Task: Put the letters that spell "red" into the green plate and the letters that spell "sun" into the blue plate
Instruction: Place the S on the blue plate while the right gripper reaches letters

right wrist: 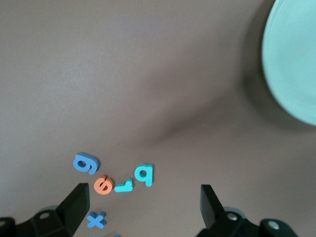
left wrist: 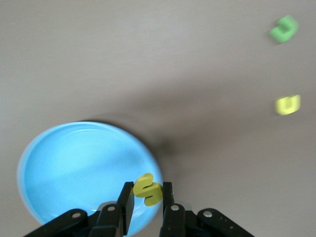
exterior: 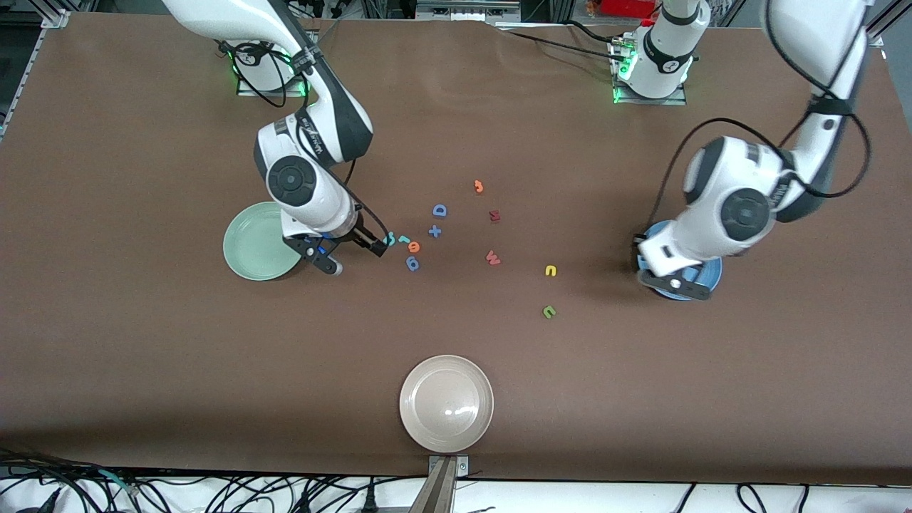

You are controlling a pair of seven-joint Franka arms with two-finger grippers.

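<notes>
Now, in the front view, your right gripper [exterior: 356, 251] hangs beside the round mint-green plate [exterior: 251, 246], near the small teal foam d [exterior: 390, 239], teal r [exterior: 404, 239] and orange e [exterior: 414, 247]. Your left gripper [exterior: 673, 281] is over the round blue plate [exterior: 712, 274], ready for a drop. The yellow foam u [exterior: 550, 271] and green n [exterior: 548, 311] lie on the table between the two plates.

In the left wrist view, the jaws are clenched on the yellow foam s [left wrist: 147, 189], above the blue plate's rim.

In the right wrist view, the fingers [right wrist: 74, 205] stand wide and empty, with those three letters between them; I judge this lines up a pick.
</notes>
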